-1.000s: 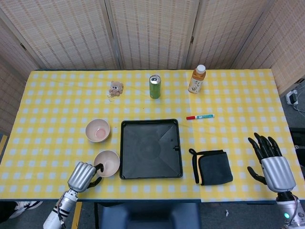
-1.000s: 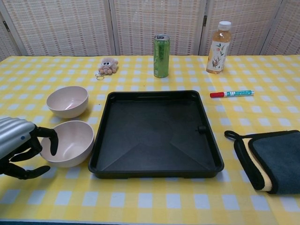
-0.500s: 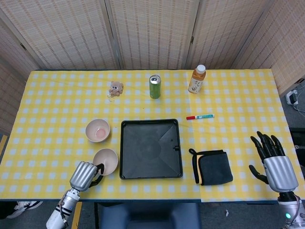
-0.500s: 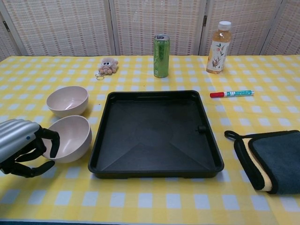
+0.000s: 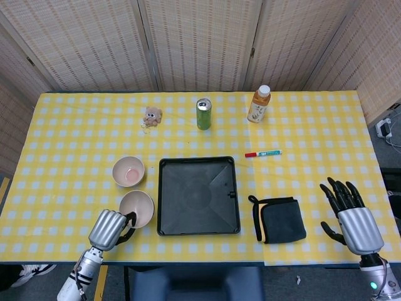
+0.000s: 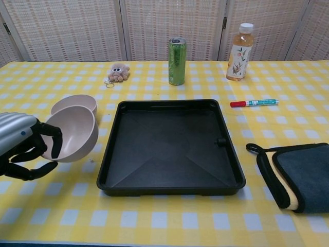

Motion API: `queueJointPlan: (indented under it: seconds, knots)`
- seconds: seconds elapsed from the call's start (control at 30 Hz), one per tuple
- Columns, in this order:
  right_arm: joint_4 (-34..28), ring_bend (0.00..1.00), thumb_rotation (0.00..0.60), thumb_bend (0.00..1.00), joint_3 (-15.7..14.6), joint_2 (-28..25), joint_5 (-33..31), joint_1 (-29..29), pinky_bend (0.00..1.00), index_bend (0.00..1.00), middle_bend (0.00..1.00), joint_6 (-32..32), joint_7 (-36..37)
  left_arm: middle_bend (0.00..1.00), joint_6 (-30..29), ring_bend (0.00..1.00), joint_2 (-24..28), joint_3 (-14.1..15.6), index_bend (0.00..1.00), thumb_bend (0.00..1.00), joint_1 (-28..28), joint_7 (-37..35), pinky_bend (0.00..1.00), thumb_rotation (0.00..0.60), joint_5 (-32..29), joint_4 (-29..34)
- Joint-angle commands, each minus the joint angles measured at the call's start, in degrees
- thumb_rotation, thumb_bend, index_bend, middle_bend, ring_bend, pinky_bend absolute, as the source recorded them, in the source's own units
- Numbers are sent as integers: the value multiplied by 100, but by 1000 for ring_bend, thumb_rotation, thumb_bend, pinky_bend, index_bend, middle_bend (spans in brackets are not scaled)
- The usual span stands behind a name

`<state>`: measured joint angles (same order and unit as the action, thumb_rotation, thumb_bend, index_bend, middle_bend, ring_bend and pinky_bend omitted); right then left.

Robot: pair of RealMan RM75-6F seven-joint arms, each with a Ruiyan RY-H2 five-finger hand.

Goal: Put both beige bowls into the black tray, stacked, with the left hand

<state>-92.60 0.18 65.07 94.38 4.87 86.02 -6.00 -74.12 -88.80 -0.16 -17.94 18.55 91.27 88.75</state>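
Note:
My left hand (image 5: 108,229) (image 6: 18,146) grips the rim of a beige bowl (image 5: 138,207) (image 6: 73,133) and holds it tilted above the table, left of the black tray (image 5: 198,195) (image 6: 169,146). The second beige bowl (image 5: 128,170) (image 6: 77,102) rests on the cloth just behind it, partly hidden by the lifted one in the chest view. The tray holds nothing. My right hand (image 5: 349,210) hovers open with spread fingers at the table's near right, seen only in the head view.
A dark folded cloth (image 5: 279,219) (image 6: 298,176) lies right of the tray. A red-capped marker (image 5: 262,153) (image 6: 253,103), a green can (image 5: 203,114) (image 6: 177,60), a tea bottle (image 5: 259,104) (image 6: 240,51) and a small plush toy (image 5: 151,116) (image 6: 118,72) sit further back.
The left hand has lifted the near bowl off the table and tilted it, so it now overlaps the far bowl in the chest view. The right hand shifted slightly.

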Motion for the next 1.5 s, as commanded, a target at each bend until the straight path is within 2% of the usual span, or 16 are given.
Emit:
queueJointPlan:
  seconds: [0.03,0.33,0.57,0.77,0.97,1.17,1.27,1.4,1.5]
  knots:
    - [-47,0,600,306,-58,-48,49,12,0,0,0,-60,3,1000,178,1000,-21,-214,639,447,-163,279,1000,600,-199,282]
    - [-65,0,600,306,-107,-159,250,-67,0,0,0,207,297,1000,811,1000,-482,-758,639,446,-767,1032,1000,600,-820,396]
    - [-50,0,600,306,-64,-238,237,-152,0,0,0,417,500,1000,1215,998,-990,-839,637,446,-1205,1735,1000,600,-1132,343]
    - [-39,0,600,307,-15,-328,115,-178,0,0,0,444,725,1000,1616,997,-1463,-970,637,449,-1610,1940,1000,600,-1502,-92]
    - [-28,0,600,307,-22,-395,89,-181,0,0,0,410,873,1000,1777,997,-1886,-1102,636,451,-1989,1980,1000,600,-1579,-716]
    - [-17,0,600,306,-13,-395,-30,-153,0,0,0,254,808,1000,1746,997,-1963,-1162,628,453,-2139,1869,1000,600,-1652,-935]
    - [-59,0,600,307,-15,-390,-68,-122,0,0,0,154,748,1000,1673,997,-2003,-1116,539,437,-2165,1777,1000,600,-1609,-999]
    - [-79,0,600,306,-21,-382,-24,-130,0,0,0,185,706,1000,1614,996,-1992,-1059,325,309,-2159,1621,1000,600,-1608,-954]
    - [-84,0,600,306,-26,-385,-3,-136,0,0,0,201,708,1000,1520,994,-1948,-1020,234,275,-2151,1580,1000,600,-1564,-885]
